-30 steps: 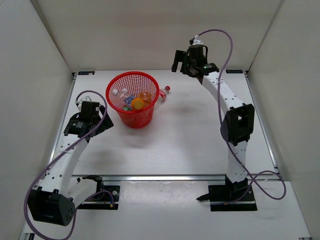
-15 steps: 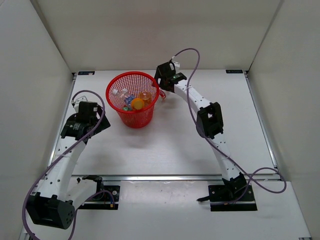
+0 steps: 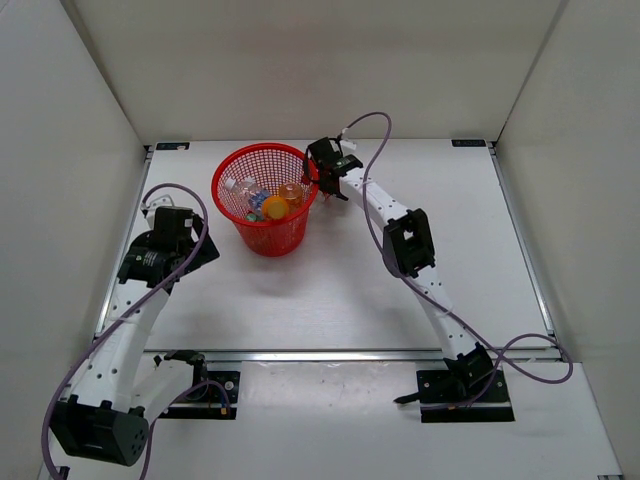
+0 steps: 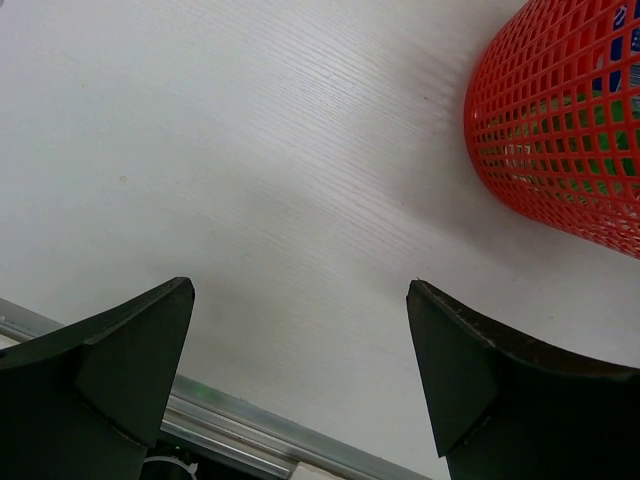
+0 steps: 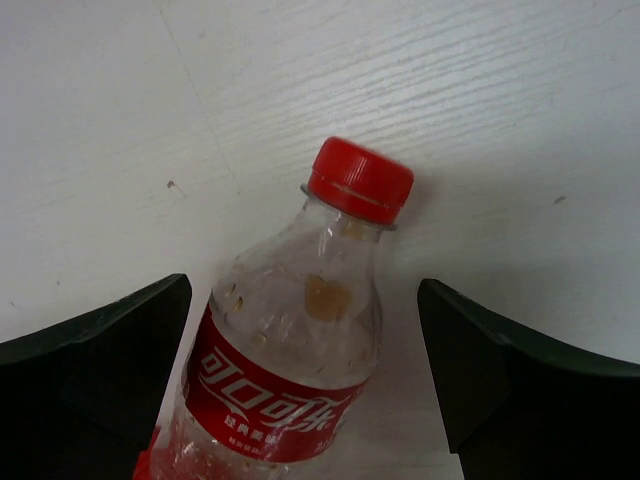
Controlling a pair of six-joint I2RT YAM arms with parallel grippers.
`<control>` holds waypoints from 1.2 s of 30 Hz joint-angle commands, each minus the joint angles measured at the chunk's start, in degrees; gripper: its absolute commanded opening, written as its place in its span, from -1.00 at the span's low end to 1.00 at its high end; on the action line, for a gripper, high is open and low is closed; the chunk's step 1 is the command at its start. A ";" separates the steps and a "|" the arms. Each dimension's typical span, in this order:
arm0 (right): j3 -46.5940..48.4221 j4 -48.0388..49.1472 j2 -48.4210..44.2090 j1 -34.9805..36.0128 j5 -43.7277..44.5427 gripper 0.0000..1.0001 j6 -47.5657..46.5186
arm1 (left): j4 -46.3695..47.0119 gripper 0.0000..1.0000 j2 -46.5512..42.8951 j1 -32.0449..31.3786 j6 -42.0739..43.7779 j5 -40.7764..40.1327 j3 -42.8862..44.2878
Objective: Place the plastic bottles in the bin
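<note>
The red mesh bin [image 3: 262, 236], holding several plastic bottles [image 3: 275, 207], stands just left of the right claw [image 3: 327, 186] and ahead-right of the left claw [image 4: 300, 292]. Both claws gape wide and grip nothing. A red-capped cola bottle [image 5: 300, 330] lies on the table [image 5: 500, 100] between the right claw's jaws.

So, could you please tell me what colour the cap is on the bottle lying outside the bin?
Red, clearest in the right wrist view: cap.

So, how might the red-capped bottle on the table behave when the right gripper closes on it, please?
The Coca-Cola bottle looks empty, so probably light. Its thin clear walls may dent when squeezed. Lying on its round side, it could roll if nudged.
</note>
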 commanded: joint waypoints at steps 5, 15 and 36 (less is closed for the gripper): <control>9.42 -4.56 3.28 -0.59 0.72 0.18 1.52 | 0.20 0.97 -1.66 -0.28 0.46 -0.08 0.99; 14.98 -4.93 -7.59 -4.63 1.62 -0.81 -17.09 | 2.13 0.97 -3.59 -0.98 0.37 3.35 -0.23; 0.75 6.25 -26.59 6.44 -42.70 -0.57 -51.21 | 6.18 0.98 -9.13 -3.79 -0.07 8.98 -4.28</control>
